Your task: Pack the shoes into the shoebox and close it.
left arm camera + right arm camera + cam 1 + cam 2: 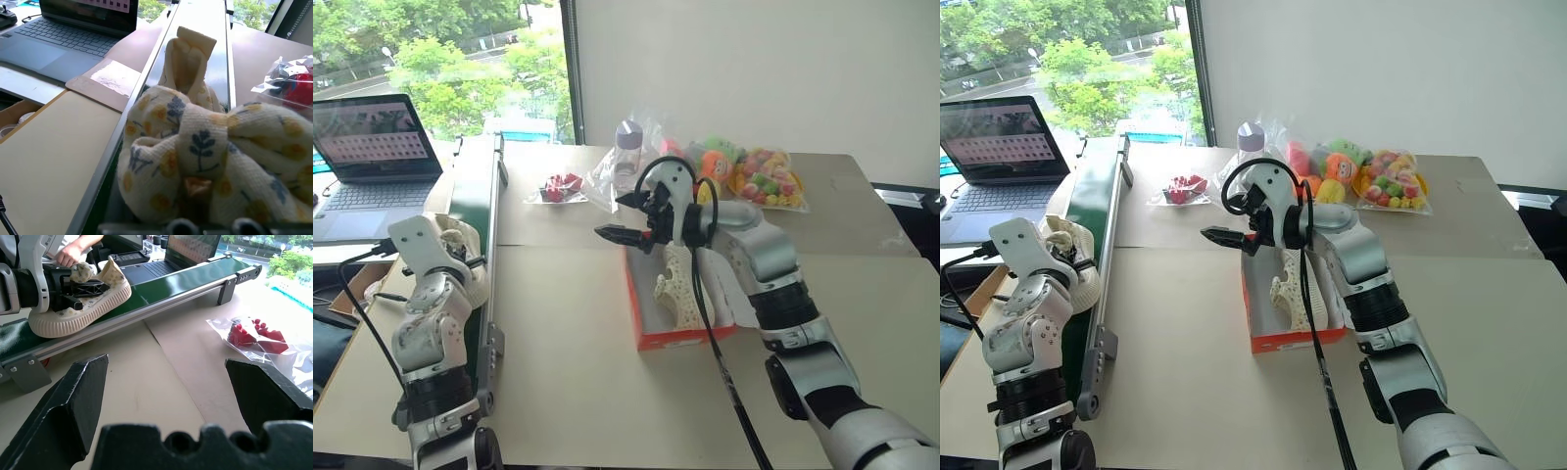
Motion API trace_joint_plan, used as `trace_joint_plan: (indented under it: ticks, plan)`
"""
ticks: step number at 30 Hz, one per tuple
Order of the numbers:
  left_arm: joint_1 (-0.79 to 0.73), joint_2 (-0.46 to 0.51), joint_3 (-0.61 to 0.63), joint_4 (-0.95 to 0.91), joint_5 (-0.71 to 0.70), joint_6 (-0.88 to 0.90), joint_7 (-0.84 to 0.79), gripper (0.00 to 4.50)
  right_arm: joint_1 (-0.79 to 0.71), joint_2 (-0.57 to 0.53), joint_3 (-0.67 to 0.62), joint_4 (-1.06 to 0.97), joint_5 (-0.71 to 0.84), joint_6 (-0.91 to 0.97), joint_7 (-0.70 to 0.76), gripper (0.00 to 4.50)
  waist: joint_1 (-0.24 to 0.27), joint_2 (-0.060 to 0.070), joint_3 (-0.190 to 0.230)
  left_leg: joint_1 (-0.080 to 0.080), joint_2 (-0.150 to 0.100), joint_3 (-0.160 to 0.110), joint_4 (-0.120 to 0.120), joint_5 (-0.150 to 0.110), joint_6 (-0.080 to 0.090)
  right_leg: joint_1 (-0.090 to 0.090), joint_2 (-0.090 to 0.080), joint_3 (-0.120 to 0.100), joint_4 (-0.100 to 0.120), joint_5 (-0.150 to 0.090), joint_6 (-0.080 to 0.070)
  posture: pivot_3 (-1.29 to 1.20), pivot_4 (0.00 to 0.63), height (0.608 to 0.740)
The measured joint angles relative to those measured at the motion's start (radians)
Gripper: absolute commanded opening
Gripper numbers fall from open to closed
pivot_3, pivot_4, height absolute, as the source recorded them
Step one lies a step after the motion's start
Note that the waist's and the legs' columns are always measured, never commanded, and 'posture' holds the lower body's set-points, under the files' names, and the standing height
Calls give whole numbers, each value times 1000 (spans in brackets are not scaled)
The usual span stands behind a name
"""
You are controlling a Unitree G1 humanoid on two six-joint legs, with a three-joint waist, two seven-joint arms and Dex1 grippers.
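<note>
The left tool (pixel 73 286) was clamped on the shoe (pixel 80 303) lying on the green conveyor (pixel 186 279) at the table's left; the right tool (pixel 625 217) hung wide above the box (pixel 680 338), where the other shoe (pixel 680 289) lay. The grip looked to be on soft upper, so the shoe might sag or slip in transfer. The right wrist view showed the sole and a person's hand (pixel 68 254); the left wrist view showed the floral fabric.

One shoe (pixel 1290 292) in shoebox (pixel 1278 342)
</note>
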Motion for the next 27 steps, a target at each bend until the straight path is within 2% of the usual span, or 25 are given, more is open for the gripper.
trace_joint_plan:
  ticks: [5,8,13,18,22,27]
  plan:
    - [-10,12,-10,0,2,-25,-5,187,0,0,0,0,-11,0,-2,4500,-1,0,0,-2,0,0,0,0,0,-1,0,0,-1,0,0,0,150,740]
    - [-72,14,-21,-23,-12,-28,-14,187,-1,10,-5,1,-7,2,-16,4500,1,0,0,-7,0,-1,1,0,0,-5,0,-1,-1,0,0,0,150,740]
    - [-287,-11,-71,-132,-102,-18,-44,187,-123,139,-252,109,170,130,-180,4500,2,-2,1,-12,0,-2,1,1,-1,-7,0,-3,-1,2,-1,0,150,740]
    - [-373,-79,-147,-173,-173,44,-47,187,-270,165,-522,265,342,234,-389,4500,-1,-2,1,-11,0,-2,0,2,2,-6,1,-3,-1,2,0,0,150,740]
    - [-423,-136,-192,-162,-196,69,-43,187,-286,166,-648,351,434,293,-481,4500,-4,-2,1,-12,0,-1,0,6,10,-6,3,-2,-1,2,0,0,150,740]
    - [-473,-199,-253,-131,-210,65,-51,187,-319,185,-698,337,541,348,-535,4500,-11,-2,1,-12,1,-1,0,6,11,-6,4,-1,-1,2,0,0,150,740]
